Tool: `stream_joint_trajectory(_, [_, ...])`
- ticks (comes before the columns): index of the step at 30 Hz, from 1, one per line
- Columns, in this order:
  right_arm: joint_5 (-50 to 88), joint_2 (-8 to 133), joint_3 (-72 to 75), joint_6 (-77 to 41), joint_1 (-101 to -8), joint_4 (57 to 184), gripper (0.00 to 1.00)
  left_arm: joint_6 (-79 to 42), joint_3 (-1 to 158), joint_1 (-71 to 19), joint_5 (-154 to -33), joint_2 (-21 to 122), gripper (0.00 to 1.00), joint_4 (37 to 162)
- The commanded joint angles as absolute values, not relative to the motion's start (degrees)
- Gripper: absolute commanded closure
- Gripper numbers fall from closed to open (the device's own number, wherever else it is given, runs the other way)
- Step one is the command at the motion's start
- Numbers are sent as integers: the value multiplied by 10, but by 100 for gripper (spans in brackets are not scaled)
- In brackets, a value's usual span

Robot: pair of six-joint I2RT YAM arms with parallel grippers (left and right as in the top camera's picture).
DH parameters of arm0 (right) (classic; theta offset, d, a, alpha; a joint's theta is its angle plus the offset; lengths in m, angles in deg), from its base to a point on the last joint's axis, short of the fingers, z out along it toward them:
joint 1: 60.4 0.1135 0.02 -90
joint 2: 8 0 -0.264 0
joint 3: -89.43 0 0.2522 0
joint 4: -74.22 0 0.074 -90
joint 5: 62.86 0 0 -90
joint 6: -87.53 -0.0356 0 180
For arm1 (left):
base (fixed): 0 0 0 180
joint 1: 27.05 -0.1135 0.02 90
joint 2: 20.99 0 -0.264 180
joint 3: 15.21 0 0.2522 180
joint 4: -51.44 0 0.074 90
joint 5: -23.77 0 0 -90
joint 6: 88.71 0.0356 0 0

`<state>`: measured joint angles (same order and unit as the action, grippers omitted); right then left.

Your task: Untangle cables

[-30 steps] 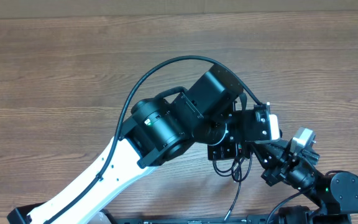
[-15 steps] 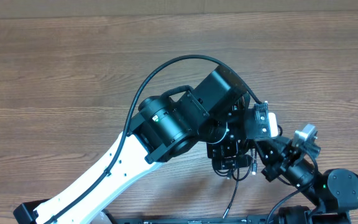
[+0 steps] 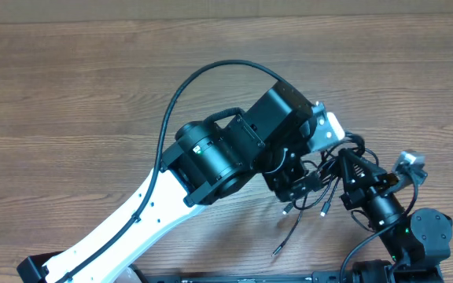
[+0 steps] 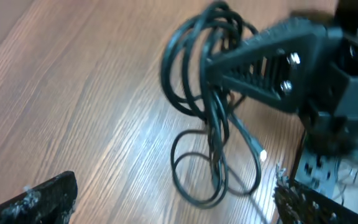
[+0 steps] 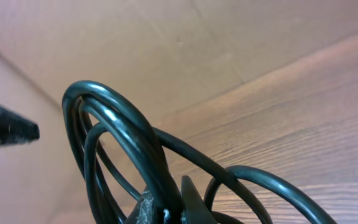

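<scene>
Cables (image 4: 216,124) sit bunched in your right gripper (image 4: 219,62), its fingers pinched shut on the loops, with the lower loops hanging above the table (image 3: 69,79). Only your left wrist view shows the left gripper (image 4: 176,193) spread wide, holding nothing.

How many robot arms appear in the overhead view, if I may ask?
2: the white-and-black left arm reaching from bottom left, and the black right arm at bottom right.

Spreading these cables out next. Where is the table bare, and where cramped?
Bare table left of the left arm and along the whole far edge. Cramped between it and the right arm, where the cables dangle.
</scene>
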<state>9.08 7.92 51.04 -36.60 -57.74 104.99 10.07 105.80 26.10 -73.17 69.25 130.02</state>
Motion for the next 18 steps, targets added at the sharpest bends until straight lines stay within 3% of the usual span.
stream_joint_trajectory(1, [116,75,509,-471,-575,1029,96,10,1067,258,-718,697,0,1282])
stream_joint_trajectory(9, [26,75,509,-504,-575,956,96,-29,1067,258,-702,717,0,1266])
stream_joint_trajectory(18, [26,75,509,-504,-575,957,96,-41,1067,259,-703,761,0,1243])
